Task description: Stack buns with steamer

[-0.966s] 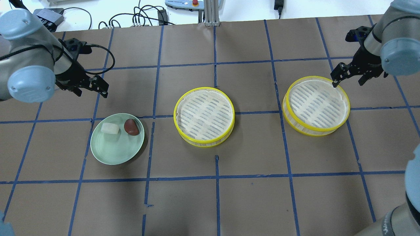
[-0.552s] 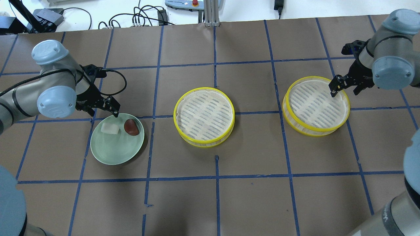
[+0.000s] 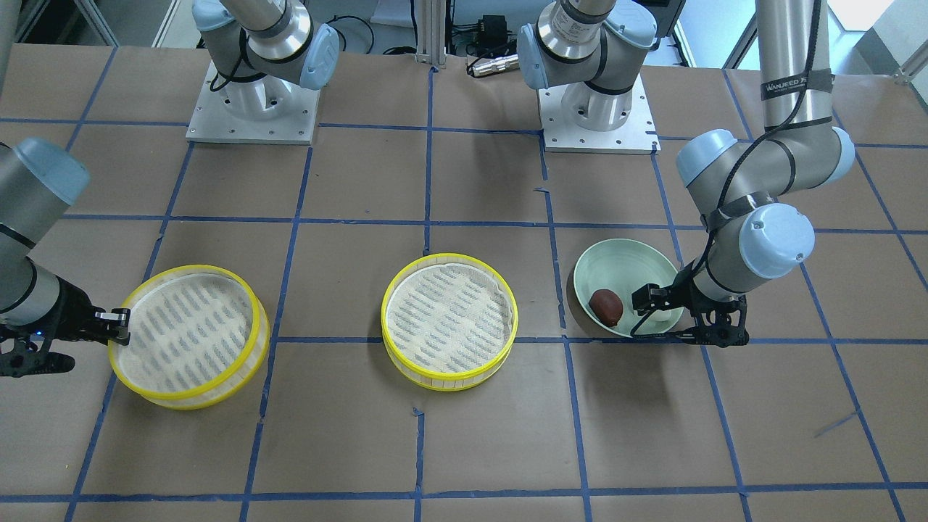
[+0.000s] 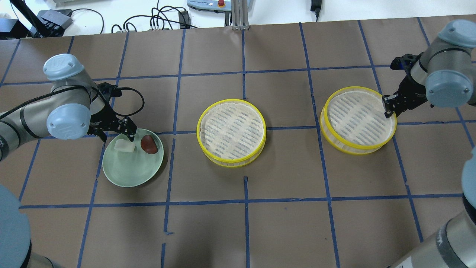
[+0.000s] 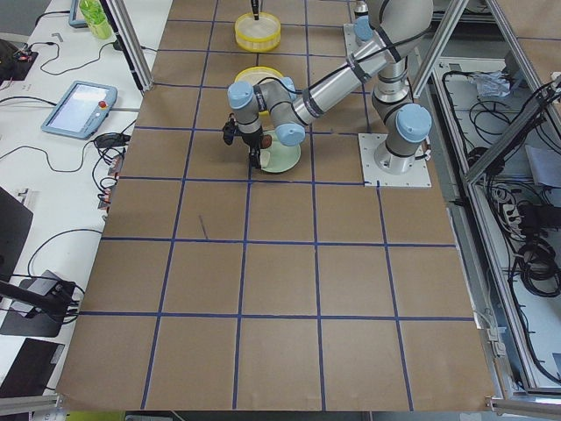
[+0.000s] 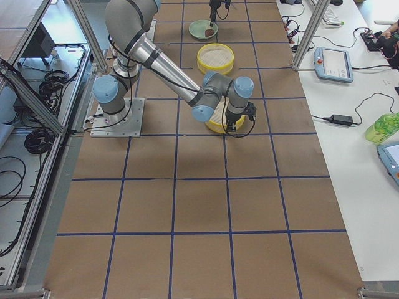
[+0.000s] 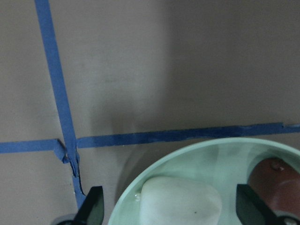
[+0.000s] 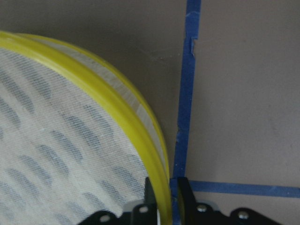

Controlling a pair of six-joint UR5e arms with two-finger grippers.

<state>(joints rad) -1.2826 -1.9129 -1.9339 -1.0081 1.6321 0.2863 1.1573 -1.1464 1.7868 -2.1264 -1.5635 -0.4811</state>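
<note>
The white squarish bun (image 4: 124,146) and the dark reddish-brown bun (image 4: 149,144) lie on the pale green plate (image 4: 130,175). My left gripper (image 4: 116,137) is open and low over the plate's far edge. In the left wrist view its fingers (image 7: 91,208) stand on either side of the white bun (image 7: 180,201), with the brown bun (image 7: 272,183) at the right. My right gripper (image 4: 388,108) is closing on the right rim of the right yellow steamer (image 4: 359,119). The right wrist view shows the yellow rim (image 8: 140,126) between the fingers. A second yellow steamer (image 4: 232,132) stands in the middle.
The table is brown paper with a blue tape grid (image 4: 245,197). Cables and a controller (image 4: 208,3) lie beyond the far edge. The two arm bases (image 3: 254,109) stand on the robot's side of the table.
My left gripper has moved from the back left down to the plate and now straddles the white bun. My right gripper has shifted to the right steamer's rim and is closing on it.
</note>
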